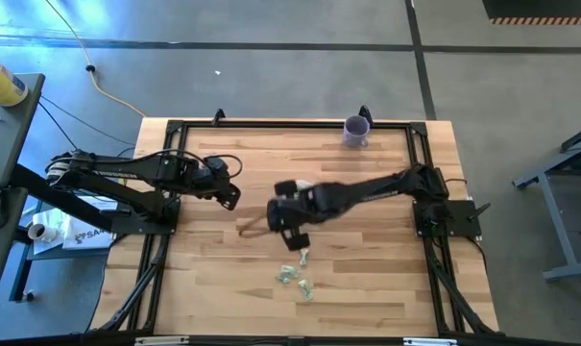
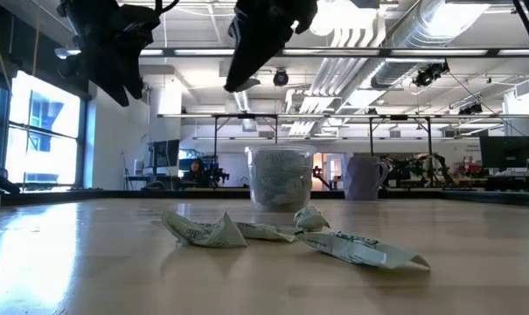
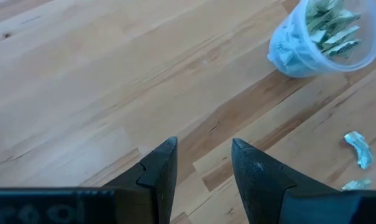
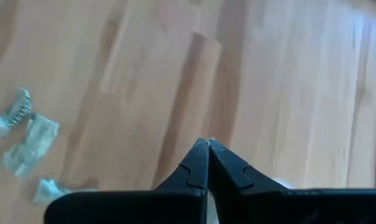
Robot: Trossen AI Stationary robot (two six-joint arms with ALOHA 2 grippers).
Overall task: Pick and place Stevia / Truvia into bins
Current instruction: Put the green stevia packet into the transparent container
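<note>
Your loose Stevia packets [image 1: 295, 277] lie crumpled on the wooden table [image 1: 367, 288], just on the near side of the clear cup [image 2: 281, 178], which already stands packed with more of them. Your right gripper [image 1: 292, 237] hangs above the table between the cup and those packets, fingers pressed together on nothing. Your left gripper [image 3: 203, 163] waits off to the cup's side, fingers apart and empty.

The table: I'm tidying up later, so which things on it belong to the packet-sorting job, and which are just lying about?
Job: loose sweetener packets, clear cup already holding packets.
Lying about: purple cup at the far edge.
</note>
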